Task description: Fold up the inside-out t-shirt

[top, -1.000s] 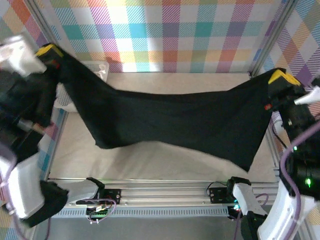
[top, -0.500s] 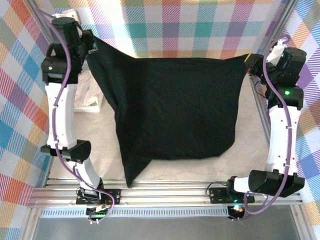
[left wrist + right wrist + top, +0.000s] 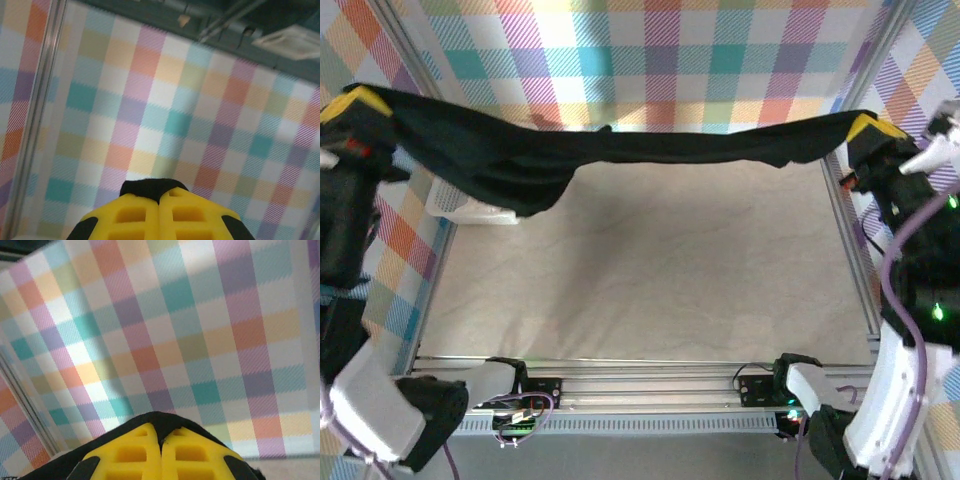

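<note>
Plaid backdrop (image 3: 660, 60) of pastel checks rises behind the table (image 3: 650, 280), whose pale padded top lies faintly wrinkled; above the table hangs the inside-out t-shirt (image 3: 670, 150), soft black fabric drawn into a long sagging band (a looser fold droops toward the table's left side); its lettering cannot be made out; over the table's left edge the left gripper (image 3: 355, 102), yellow ribbed pads pressed together, pinches one end; over the right edge the right gripper (image 3: 875, 128) pinches the other likewise; in each wrist view a black sliver peeks past the fingertips (image 3: 135, 215).
</note>
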